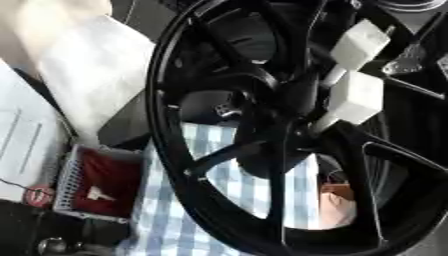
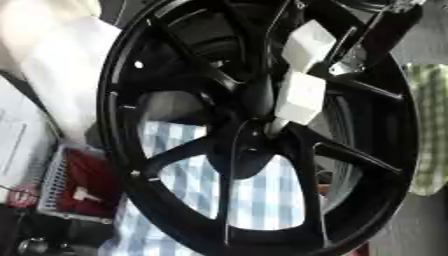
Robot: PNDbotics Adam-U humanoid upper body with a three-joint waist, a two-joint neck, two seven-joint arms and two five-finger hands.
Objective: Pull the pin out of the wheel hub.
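Filling view: black wheel hub [image 1: 289,125] over blue checked cloth [image 1: 236,180]; hand partly seen at upper right, fingers' state unknowable.

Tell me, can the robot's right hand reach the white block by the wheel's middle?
Probably yes. The lower white block sticks out from the hub with nothing covering it. The right hand itself shows at the upper right, but I cannot be sure.

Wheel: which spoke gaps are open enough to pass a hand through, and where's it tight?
Open: the two lower spoke gaps of the wheel, where checked cloth shows through, either side of the bottom spoke. Crowded: at the hub, by the two white blocks, and the dark upper right.
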